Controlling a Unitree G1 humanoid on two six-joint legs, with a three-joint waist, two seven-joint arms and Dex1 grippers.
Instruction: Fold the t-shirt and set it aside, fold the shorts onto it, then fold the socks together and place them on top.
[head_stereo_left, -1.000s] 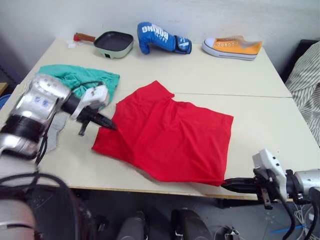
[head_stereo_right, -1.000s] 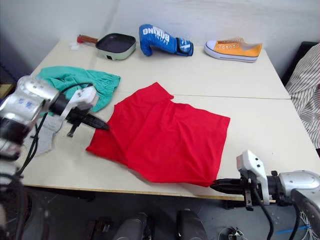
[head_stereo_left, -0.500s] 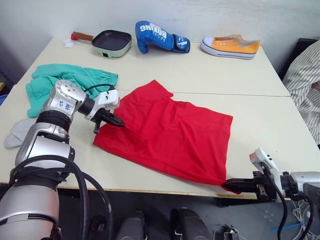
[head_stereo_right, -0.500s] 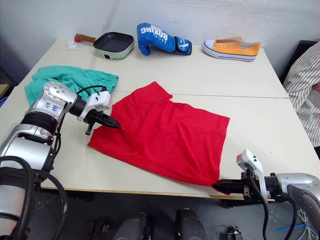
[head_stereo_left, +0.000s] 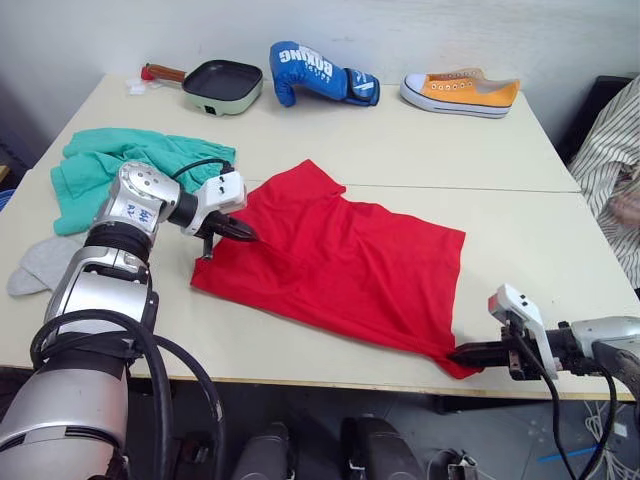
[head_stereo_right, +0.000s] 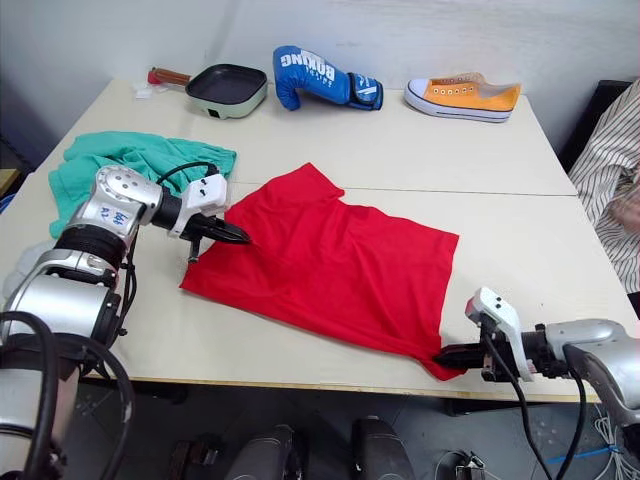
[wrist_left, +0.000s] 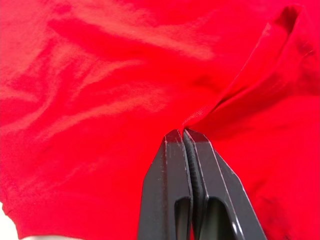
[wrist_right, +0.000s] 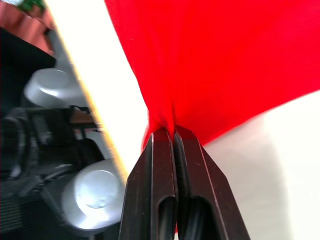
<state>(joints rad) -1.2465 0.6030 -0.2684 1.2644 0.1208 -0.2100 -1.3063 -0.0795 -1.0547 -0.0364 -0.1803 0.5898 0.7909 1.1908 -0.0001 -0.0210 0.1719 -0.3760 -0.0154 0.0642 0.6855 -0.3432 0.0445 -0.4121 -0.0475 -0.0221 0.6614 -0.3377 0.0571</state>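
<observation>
At the near table edge, our right gripper (head_stereo_right: 445, 355) is clamped on the shirt's (head_stereo_left: 340, 265) corner. Farther in, our left gripper (head_stereo_left: 245, 233) pinches its left edge. The shirt lies spread mid-table. Uneven pulling could slip a thin pinch or drag fabric over the table (head_stereo_left: 420, 150) edge.

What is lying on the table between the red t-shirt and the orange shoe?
Nothing: in the left eye view, bare table separates the t-shirt from the orange shoe.
</observation>
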